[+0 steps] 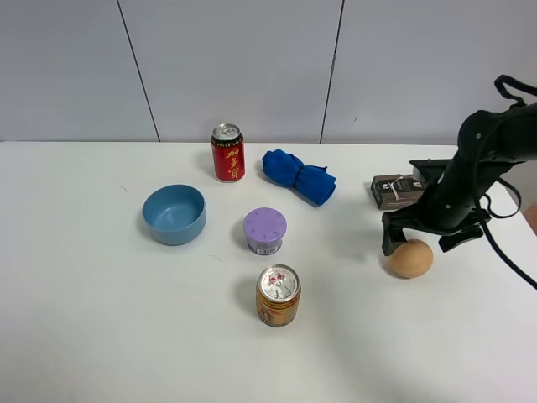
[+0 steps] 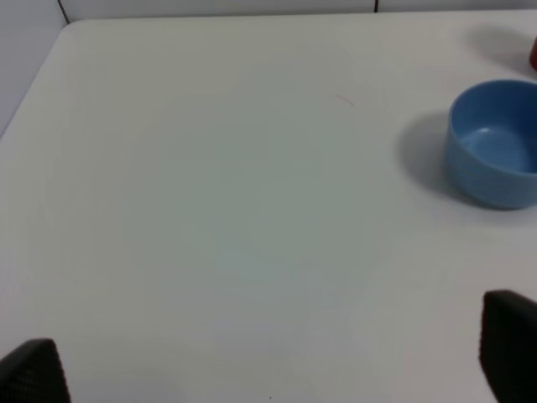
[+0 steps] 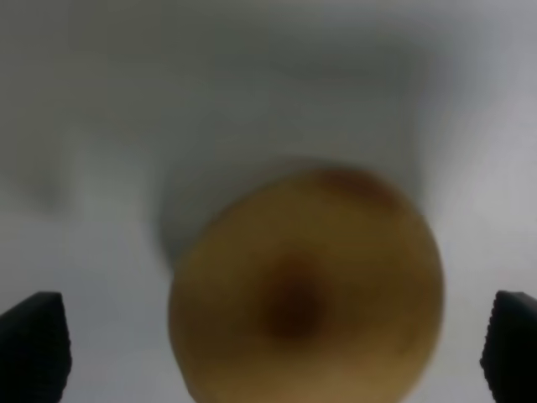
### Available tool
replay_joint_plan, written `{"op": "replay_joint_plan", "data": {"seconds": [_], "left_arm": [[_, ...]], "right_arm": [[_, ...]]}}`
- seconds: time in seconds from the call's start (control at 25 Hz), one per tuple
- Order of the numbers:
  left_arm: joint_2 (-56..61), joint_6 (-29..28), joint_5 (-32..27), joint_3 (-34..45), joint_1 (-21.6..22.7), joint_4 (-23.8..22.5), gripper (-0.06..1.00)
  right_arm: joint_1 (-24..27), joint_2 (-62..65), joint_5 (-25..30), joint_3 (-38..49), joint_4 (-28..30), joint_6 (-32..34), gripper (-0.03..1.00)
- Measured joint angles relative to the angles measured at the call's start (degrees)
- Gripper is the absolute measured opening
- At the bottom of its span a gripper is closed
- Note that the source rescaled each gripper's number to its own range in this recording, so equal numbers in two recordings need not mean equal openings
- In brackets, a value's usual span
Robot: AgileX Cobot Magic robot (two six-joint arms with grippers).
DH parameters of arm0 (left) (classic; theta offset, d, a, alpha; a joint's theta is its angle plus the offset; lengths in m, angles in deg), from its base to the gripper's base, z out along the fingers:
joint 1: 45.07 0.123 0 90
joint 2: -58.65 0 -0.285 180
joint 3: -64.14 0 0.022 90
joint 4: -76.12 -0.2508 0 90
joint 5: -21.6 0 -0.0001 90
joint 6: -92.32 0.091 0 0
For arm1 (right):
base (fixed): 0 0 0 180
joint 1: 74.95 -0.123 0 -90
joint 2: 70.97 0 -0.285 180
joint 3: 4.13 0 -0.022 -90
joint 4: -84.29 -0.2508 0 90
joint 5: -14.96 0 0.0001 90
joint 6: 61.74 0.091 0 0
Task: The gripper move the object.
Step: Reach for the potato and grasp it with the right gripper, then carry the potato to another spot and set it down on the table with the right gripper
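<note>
We see the right claw (image 1: pixel 424 242) spread wide just over the fruit (image 1: pixel 410 259), which lies on the table (image 1: pixel 101 336). The wrist view is blurred, with both fingertips (image 3: pixel 33 348) cut off at the edges.

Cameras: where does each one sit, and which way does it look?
High view: mounted above, looking down at the table; shows the right arm, gripper over the fruit.
Left wrist view: on the left arm, looking across the table to the bowl; fingertips show.
Right wrist view: on the right arm, looking down close at the blurred fruit; fingertips either side.
Shared: the fruit, high and right wrist; the bowl, high and left wrist.
</note>
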Motion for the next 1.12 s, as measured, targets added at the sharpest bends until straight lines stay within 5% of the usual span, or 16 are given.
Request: {"op": "replay_joint_plan", "data": {"seconds": [0.6,1.12], "left_arm": [[0.0,0.0,0.0,0.0,0.0,0.0,1.0],[0.0,0.0,0.0,0.0,0.0,0.0,1.0]], "right_arm": [[-1.4,-4.4,-1.6,0.0,6.2,4.9,0.94],[-1.4,-4.4,0.0,-0.1,9.1,6.9,0.26]]}}
